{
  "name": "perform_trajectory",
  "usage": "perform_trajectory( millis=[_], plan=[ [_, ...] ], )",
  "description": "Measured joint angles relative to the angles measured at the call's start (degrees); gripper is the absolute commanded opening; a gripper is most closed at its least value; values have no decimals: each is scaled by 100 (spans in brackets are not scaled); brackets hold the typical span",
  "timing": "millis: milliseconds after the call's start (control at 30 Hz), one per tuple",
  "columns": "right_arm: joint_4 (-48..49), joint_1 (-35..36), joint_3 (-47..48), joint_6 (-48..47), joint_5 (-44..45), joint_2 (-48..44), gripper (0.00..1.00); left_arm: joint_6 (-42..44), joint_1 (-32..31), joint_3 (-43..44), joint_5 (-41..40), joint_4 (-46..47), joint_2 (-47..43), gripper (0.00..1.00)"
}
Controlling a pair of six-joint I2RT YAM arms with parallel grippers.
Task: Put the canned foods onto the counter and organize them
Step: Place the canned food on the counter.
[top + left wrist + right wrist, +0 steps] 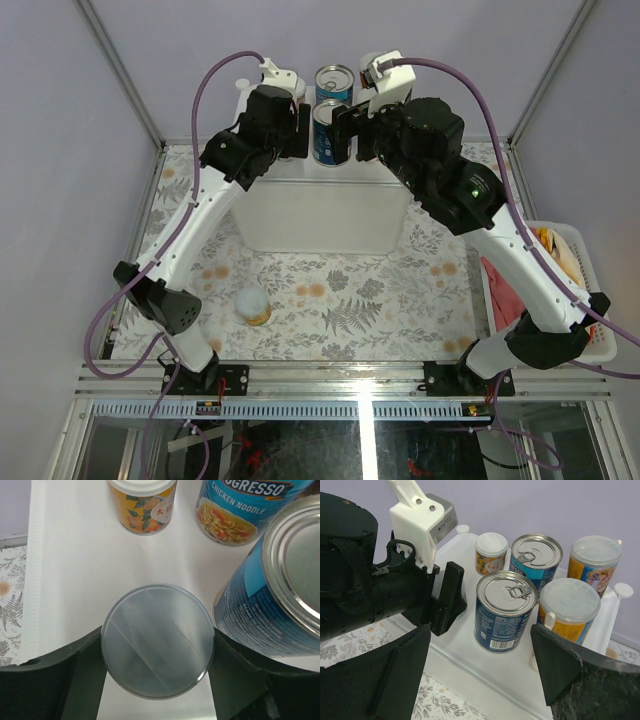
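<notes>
On the flat top of the white counter [320,215] stand several cans: a blue tin [505,611], a Progresso tin [536,560], a short orange jar [491,554] and two tall yellow-orange ones [568,609] [594,562]. My left gripper [157,645] is shut on a can with a clear grey lid [157,640], over the counter's left part and beside the blue tin [270,595]. At the counter's front edge my right gripper [481,650] stands open, the blue tin ahead of it and untouched. Another pale-topped can [252,305] stands on the floral table.
A white slatted basket [585,300] with red and yellow cloth sits at the right edge. Both arms reach over the counter's front part, the left gripper's finger [449,597] close to the blue tin. Round white knobs [623,590] mark the counter's corners.
</notes>
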Motion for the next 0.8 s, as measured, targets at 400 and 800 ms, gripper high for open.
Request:
perform_trajectory(
  millis=[400,800],
  plan=[
    [-2,0,-7,-7,0,-2,88,63,101,-42,-42,205,107,0],
    [-4,-2,-7,-20,-2,-2,89,61,208,-103,46,339,127,0]
  ],
)
